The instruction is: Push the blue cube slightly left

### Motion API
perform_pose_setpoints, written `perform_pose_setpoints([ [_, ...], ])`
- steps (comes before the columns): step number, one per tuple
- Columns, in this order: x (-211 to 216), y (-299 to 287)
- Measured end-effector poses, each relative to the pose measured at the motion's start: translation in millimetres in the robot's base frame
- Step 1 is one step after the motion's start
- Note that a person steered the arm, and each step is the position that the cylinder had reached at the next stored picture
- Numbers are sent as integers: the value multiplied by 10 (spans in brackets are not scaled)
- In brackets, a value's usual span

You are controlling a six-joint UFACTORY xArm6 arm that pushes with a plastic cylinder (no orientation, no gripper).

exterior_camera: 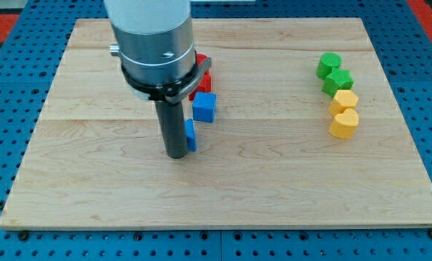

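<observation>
Resting my tip [177, 154] near surface [93, 196] centre, touching second blue block [191, 135]; blue cube [204, 107] just beyond; no pincer fitted.

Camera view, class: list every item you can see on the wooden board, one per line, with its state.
my tip: down on the wooden board, touching the partly hidden blue block's left side.
blue cube: flat, up-right of my tip.
blue block: mostly hidden behind the rod.
red blocks: partly hidden above the blue cube.
green blocks: two, touching.
yellow blocks: two, touching, below the green blocks.
</observation>
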State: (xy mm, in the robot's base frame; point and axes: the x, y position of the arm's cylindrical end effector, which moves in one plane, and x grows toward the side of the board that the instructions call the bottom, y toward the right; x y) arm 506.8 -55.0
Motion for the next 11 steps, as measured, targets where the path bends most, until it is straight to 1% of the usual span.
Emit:
perform_pose_setpoints([
  [2,-15,391],
  [4,-324,472],
  [5,-349,736],
  [7,-808,755],
  [8,-812,736],
  [10,-815,380],
  [11,-819,402],
])
